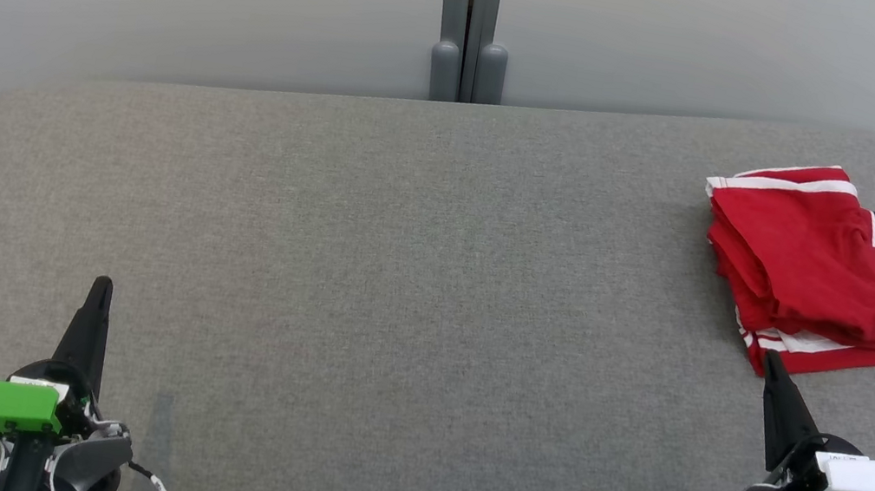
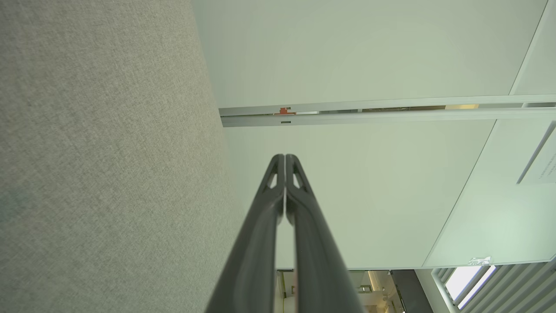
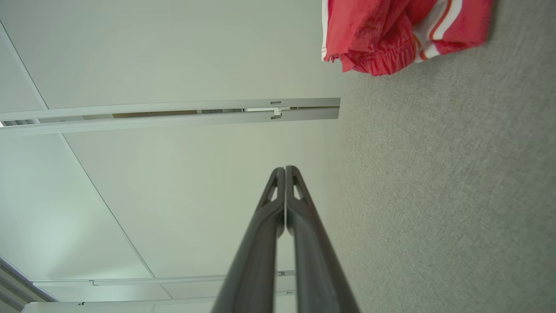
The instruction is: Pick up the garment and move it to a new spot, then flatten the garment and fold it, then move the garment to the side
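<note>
The garment (image 1: 828,272) is a red pair of shorts with white stripes and a black number, folded into a compact stack at the far right of the grey table (image 1: 400,257). Its red edge (image 3: 391,34) also shows at the top of the right wrist view. My right gripper (image 1: 774,362) is shut and empty, its tip just short of the garment's near edge. My left gripper (image 1: 102,285) is shut and empty at the lower left, far from the garment. In each wrist view the two dark fingers (image 2: 284,158) (image 3: 284,169) press together.
A pale wall with a grey vertical post (image 1: 468,22) stands behind the table's far edge. The table's rounded corners lie at far left and far right. Grey fabric stretches between the two grippers.
</note>
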